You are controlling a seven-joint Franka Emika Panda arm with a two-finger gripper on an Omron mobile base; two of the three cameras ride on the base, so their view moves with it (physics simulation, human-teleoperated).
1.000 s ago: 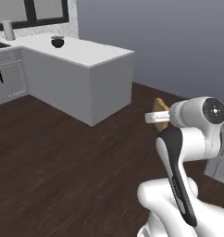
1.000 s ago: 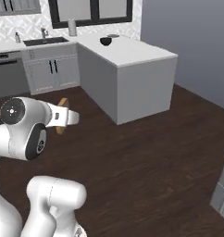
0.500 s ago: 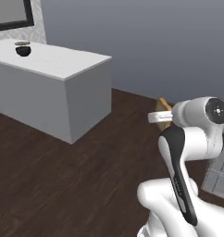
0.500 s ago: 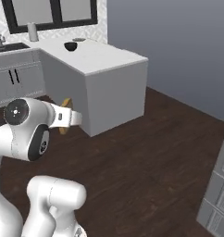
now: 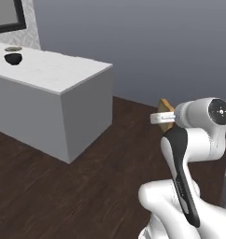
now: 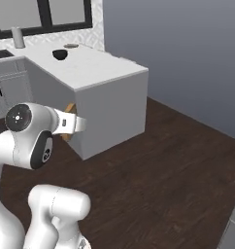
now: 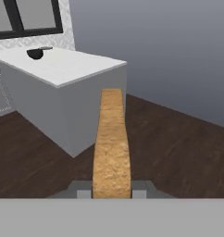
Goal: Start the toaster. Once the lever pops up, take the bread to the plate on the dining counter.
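My gripper (image 7: 111, 190) is shut on the bread (image 7: 111, 143), a golden-tan slice seen edge-on that sticks out ahead of the fingers. From the base views the bread (image 5: 167, 106) (image 6: 69, 122) stands on edge in the gripper (image 5: 162, 117) (image 6: 76, 124), high above the floor. The dining counter (image 5: 59, 72) (image 6: 102, 68) (image 7: 67, 67) stands ahead and to the left, well apart from the gripper. At its far end lies the small plate (image 5: 12, 48) (image 6: 71, 46) (image 7: 46, 47). The toaster is out of view.
A dark bowl (image 5: 12, 58) (image 6: 60, 54) (image 7: 35, 54) sits just in front of the plate. Grey cabinets (image 6: 8, 87) and a canister (image 6: 17, 37) are at the far left under a window. Dark wood floor (image 6: 177, 165) spreads around the counter; a grey wall (image 5: 157, 42) is behind.
The whole picture has shifted: the base has moved, so the counter has slid across both base views and looks nearer. The bread stays held in the gripper as before.
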